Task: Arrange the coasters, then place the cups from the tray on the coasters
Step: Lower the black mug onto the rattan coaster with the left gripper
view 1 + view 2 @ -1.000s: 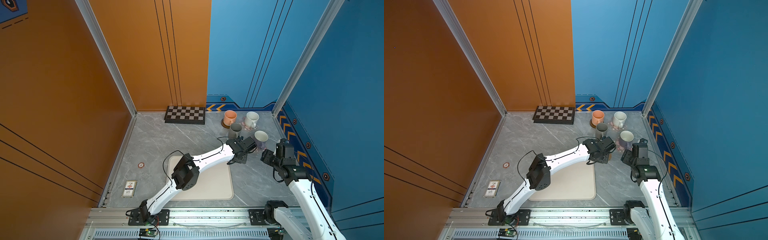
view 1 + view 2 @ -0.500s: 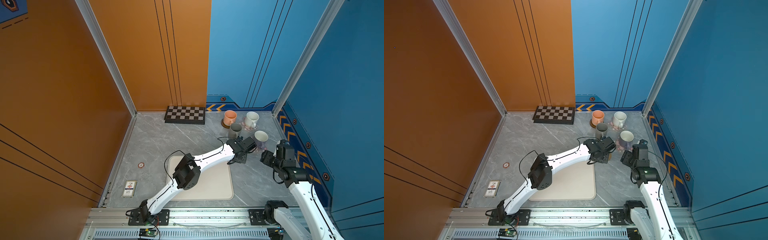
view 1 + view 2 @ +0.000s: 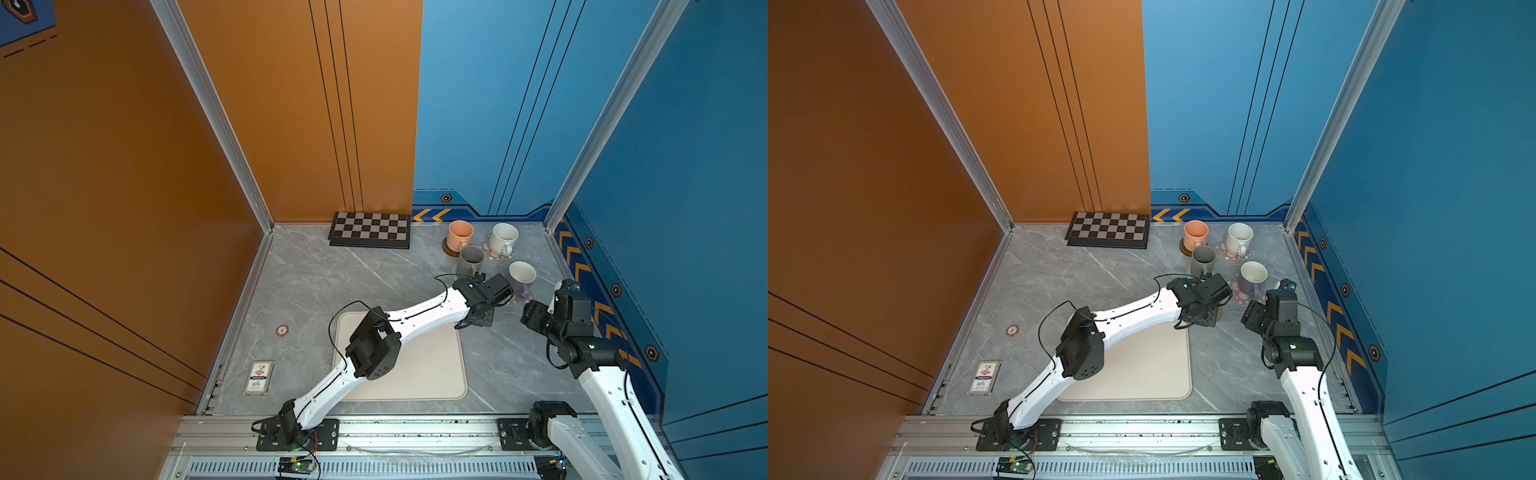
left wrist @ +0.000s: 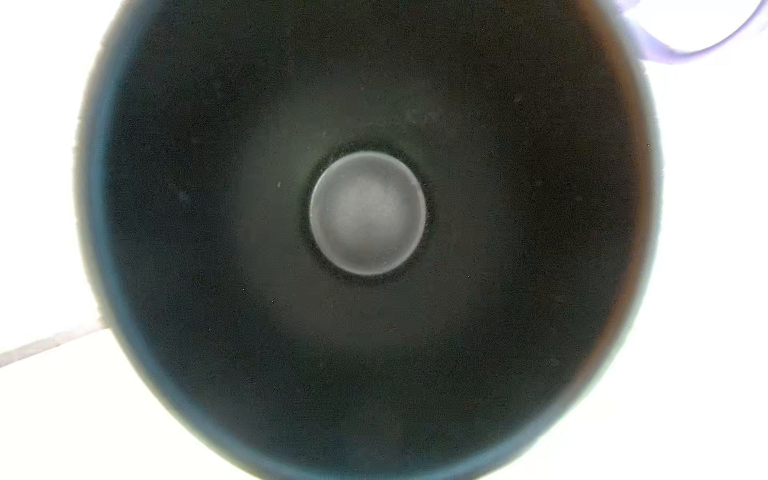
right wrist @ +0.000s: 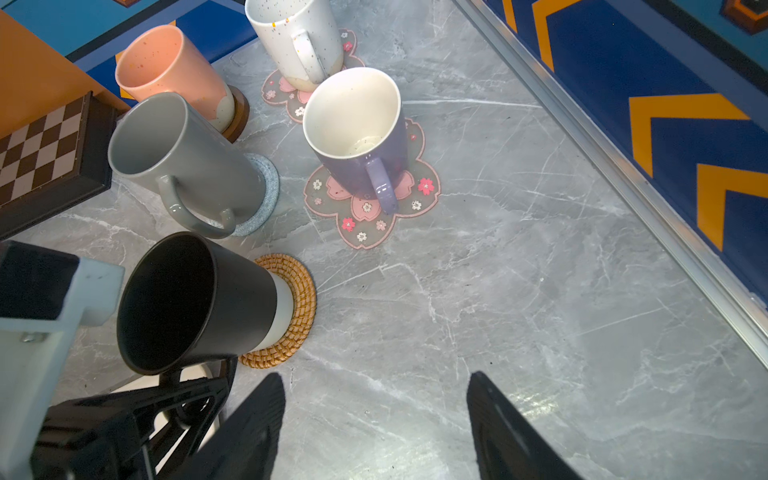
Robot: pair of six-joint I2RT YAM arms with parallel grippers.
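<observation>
The black cup [image 5: 195,299] stands on the woven rattan coaster [image 5: 291,316]. My left gripper [image 3: 476,319] is down at its near side, and the cup's rim hides the jaws. The left wrist view looks straight into that cup [image 4: 368,214]. The grey cup [image 5: 178,162] sits on the light-blue coaster [image 5: 266,195], the lavender cup [image 5: 357,133] on a flower coaster [image 5: 365,216], the speckled cream cup [image 5: 295,37] on another flower coaster [image 5: 286,91], and the peach cup [image 5: 166,70] on the dark wooden coaster [image 5: 239,116]. My right gripper [image 5: 376,415] hangs open over bare table. The tray [image 3: 428,370] lies under the left arm.
A chequered board [image 3: 370,230] lies flat by the back wall, left of the cups. A card box [image 3: 258,377] and a small round disc [image 3: 282,330] lie at the front left. The blue chevron wall [image 3: 582,270] runs close along the right.
The right gripper has drifted slightly toward the front. The left gripper stays at the black cup on the rattan coaster.
</observation>
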